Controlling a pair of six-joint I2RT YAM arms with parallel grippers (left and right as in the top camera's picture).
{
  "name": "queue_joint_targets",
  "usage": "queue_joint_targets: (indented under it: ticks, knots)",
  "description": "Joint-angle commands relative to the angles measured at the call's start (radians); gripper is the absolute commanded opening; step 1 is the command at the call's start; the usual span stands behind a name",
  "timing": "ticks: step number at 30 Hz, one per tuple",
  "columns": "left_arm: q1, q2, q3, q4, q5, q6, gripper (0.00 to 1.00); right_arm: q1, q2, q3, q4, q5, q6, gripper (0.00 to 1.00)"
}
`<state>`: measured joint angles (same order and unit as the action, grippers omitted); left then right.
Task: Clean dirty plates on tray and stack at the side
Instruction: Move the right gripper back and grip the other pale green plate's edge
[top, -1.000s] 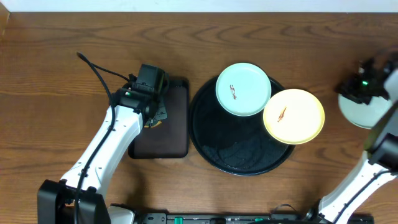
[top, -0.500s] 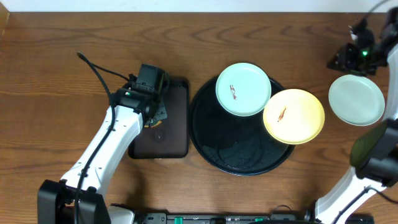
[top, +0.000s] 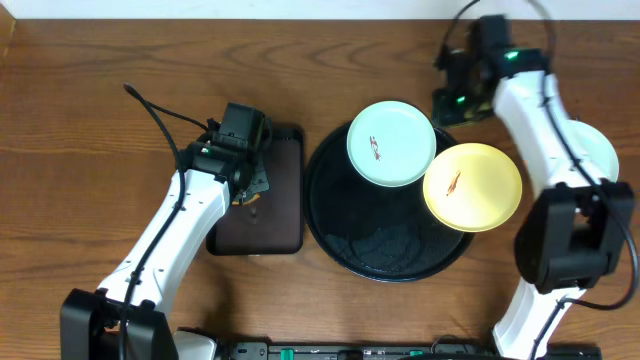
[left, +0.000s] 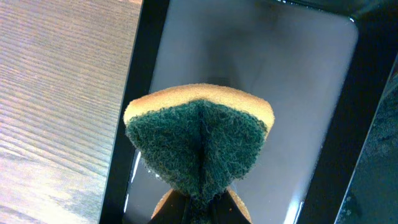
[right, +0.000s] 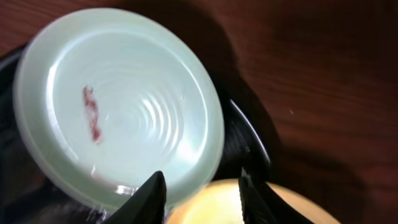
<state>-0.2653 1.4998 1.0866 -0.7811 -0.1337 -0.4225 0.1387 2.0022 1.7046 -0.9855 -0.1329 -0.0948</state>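
On the round black tray (top: 380, 245), a mint-blue plate (top: 391, 143) with a brown-red smear sits at the back. Beside it, a yellow plate (top: 472, 186) with a smear overhangs the right rim. My right gripper (top: 445, 108) hovers open at the tray's back right. In the right wrist view its fingers (right: 152, 196) straddle nothing, just above the mint plate's (right: 118, 106) edge and the yellow plate (right: 205, 205). My left gripper (left: 202, 210) is shut on a green-and-yellow sponge (left: 199, 143), over the rectangular tray (left: 280, 93).
Another pale mint plate (top: 603, 152) lies on the table at the far right, partly hidden behind my right arm. The small rectangular black tray (top: 285, 205) sits left of the round tray. A black cable (top: 150, 110) runs over the left arm.
My right arm has swung left, from the far-right plate to the back right rim of the round tray. That plate stays on the table. The left arm has not moved.
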Motion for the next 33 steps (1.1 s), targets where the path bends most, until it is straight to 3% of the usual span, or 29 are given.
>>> queue_joint_targets:
  ticks: [1,12,16,20,27,33]
  knots:
    - [0.0,0.002,-0.003,0.0,-0.009,-0.009,0.09,0.044,0.013,-0.105,0.103,0.156,0.058,0.36]
    - [0.0,0.002,-0.003,0.0,-0.009,-0.009,0.09,0.058,0.013,-0.317,0.36,0.188,0.073,0.3]
    - [0.0,0.002,-0.003,0.0,-0.009,-0.009,0.09,0.058,0.013,-0.347,0.403,0.184,0.095,0.2]
    - [0.0,0.002,-0.003,0.0,-0.009,-0.009,0.09,0.06,0.013,-0.353,0.41,0.131,0.103,0.01]
    - [0.0,0.002,-0.003,0.0,-0.009,-0.009,0.09,0.06,0.012,-0.352,0.378,-0.176,0.193,0.01]
    - [0.0,0.002,-0.003,0.0,-0.009,-0.009,0.09,0.063,0.012,-0.352,0.264,-0.19,0.254,0.01]
